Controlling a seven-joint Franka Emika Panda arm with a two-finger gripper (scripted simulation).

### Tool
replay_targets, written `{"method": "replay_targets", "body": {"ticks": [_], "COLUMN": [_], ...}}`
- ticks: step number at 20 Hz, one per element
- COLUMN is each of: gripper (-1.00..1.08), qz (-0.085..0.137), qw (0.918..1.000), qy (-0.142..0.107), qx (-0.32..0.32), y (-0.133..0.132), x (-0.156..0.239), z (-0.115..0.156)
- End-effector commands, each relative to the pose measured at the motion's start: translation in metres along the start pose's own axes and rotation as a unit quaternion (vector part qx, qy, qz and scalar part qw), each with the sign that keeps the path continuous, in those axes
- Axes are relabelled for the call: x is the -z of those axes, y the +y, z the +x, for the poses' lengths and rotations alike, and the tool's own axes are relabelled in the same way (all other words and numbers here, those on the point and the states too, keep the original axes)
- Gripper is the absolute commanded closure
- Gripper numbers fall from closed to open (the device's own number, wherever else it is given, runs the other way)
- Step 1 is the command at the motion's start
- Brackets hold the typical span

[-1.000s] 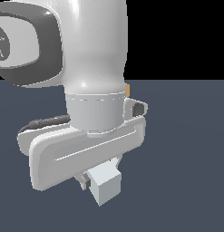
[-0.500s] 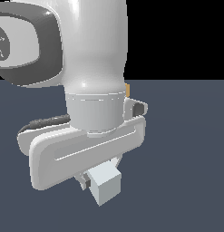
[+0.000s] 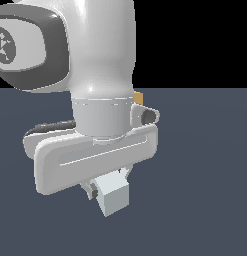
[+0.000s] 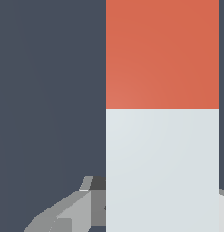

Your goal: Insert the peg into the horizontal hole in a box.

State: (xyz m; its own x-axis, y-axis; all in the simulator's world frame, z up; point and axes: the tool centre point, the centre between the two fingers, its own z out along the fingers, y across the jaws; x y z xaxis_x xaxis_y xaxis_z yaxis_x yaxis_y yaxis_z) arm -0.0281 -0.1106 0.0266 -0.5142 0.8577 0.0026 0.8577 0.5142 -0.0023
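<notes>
**Peg clamped beneath the wrist**

The white two-fingered gripper (image 3: 109,187) is closed on the long square-sectioned peg (image 4: 162,113), pale grey-white with a red-orange end, whose pale end juts below the hand in the exterior view. A sliver of the tan box (image 3: 139,97) shows behind the arm, above the dark grey-blue floor (image 3: 205,165)

One arm is in view, and it carries one hand (image 3: 111,186) at its lower end. One peg (image 4: 162,113) shows, a single bar with two coloured sections: one red-orange and one pale grey-white. In the exterior view only one pale end of that peg (image 3: 113,196) sticks out below the hand. One small tan sliver (image 3: 139,97) peeks out from behind the arm; what it belongs to cannot be told. One dark floor (image 3: 205,165) lies beneath everything.
</notes>
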Motion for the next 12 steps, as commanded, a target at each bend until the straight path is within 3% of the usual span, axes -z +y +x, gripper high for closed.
{"method": "replay_targets", "body": {"ticks": [1,12], "gripper": [1.08,1.08], "qz": [-0.001,-0.002], "qw": [0.9999,0.9926], "qy": [-0.001,-0.001], "qx": [-0.016,-0.122], "y": [0.003,0.022], "x": [0.004,0.024], "z": [0.006,0.047]}}
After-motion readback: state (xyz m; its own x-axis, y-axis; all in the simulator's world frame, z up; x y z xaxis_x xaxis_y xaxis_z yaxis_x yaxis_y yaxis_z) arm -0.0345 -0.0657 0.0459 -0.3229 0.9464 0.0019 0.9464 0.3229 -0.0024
